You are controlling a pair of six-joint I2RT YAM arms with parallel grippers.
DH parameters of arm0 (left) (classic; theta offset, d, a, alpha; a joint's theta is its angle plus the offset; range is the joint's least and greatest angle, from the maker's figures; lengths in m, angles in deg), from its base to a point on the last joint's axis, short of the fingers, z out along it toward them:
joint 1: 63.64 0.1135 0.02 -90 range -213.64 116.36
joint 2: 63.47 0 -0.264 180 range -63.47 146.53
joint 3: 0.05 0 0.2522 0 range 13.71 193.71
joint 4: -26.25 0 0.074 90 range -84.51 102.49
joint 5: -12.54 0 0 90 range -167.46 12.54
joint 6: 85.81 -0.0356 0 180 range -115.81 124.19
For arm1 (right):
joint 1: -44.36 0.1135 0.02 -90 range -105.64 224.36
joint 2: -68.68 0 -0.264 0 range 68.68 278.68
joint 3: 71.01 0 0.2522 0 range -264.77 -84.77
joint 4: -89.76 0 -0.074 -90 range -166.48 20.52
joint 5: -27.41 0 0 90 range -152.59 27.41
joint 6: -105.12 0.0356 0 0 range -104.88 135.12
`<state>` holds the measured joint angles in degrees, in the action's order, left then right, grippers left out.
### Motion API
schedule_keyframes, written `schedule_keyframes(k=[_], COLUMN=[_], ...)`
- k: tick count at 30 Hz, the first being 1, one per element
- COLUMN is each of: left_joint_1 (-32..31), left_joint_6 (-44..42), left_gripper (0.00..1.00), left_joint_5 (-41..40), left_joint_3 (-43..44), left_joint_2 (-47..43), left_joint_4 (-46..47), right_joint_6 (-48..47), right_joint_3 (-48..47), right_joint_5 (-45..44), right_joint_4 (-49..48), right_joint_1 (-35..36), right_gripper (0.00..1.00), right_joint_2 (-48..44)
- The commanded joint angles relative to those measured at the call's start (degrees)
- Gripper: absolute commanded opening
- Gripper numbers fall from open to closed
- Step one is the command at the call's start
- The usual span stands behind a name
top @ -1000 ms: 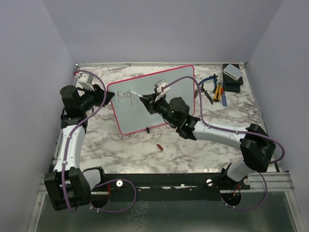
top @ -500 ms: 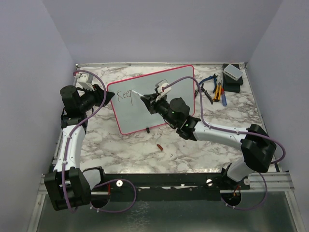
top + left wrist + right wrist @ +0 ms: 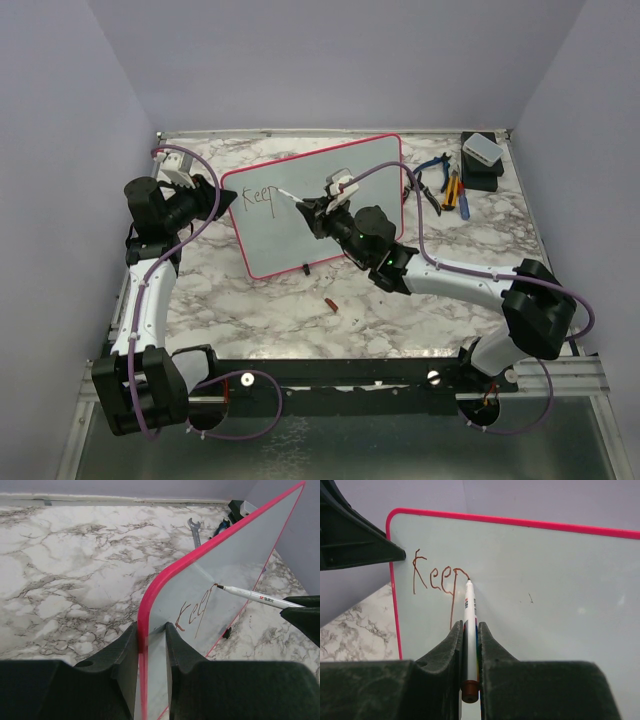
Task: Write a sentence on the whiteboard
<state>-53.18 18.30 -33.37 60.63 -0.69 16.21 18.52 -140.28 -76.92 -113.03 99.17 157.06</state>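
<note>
Mid-frame on marble table (image 3: 250, 300), whiteboard (image 3: 350, 170) stands tilted; L gripper (image 3: 151, 640) pinches its left edge. R gripper (image 3: 470, 635) clamps marker (image 3: 470, 612), tip on sentence (image 3: 437, 577), "Keep". R arm (image 3: 440, 275) covers board's lower right. Hand tools (image 3: 447, 188) upper right; small red bit (image 3: 329, 303) below board.

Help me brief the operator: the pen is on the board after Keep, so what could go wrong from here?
The whiteboard stands on edge, clamped only at its left edge by the left gripper; pen pressure could swing or tip it, distorting the letters. The marker sits in a narrow pinch of the right gripper and might slide back, losing contact.
</note>
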Motion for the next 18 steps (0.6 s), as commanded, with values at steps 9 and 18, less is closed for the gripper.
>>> schedule_keyframes(k=[9,18], left_joint_1=[0.24,0.26], left_joint_6=[-0.65,-0.65], left_gripper=[0.15,0.15], left_joint_5=[-0.15,-0.15], left_joint_3=[-1.0,-1.07], left_joint_2=[-0.87,-0.8], left_joint_4=[-1.71,-1.71], right_joint_6=[0.06,0.7], right_joint_3=[1.18,0.17], right_joint_5=[-0.79,2.32], right_joint_4=[1.22,0.79], right_joint_1=[-0.05,-0.01], right_gripper=[0.01,0.01], right_joint_2=[0.53,1.64])
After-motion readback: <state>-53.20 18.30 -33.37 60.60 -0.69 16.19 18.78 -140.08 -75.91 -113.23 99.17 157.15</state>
